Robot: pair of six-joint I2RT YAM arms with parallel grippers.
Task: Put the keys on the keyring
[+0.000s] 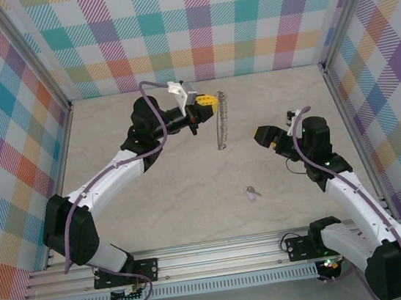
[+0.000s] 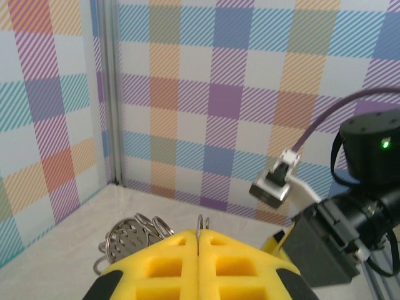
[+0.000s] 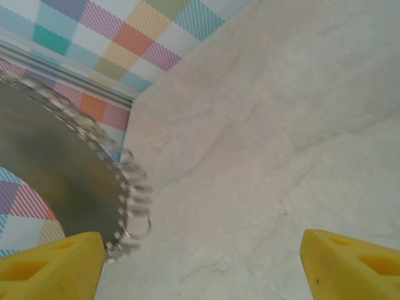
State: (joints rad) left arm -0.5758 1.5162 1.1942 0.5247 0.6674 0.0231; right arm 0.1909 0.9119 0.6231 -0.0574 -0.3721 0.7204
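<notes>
dangling from l end effector [image 1: 205, 103]: keyring [image 1: 221, 125]; key [image 1: 251, 193] on table [image 1: 155, 200]

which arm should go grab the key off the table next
Right. Its end effector is open and empty, and the key lies on the table nearer to it. The left end effector is shut on the keyring, holding it up.

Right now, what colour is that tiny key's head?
Pale lilac; the tiny metal key shows best in top view.
</notes>
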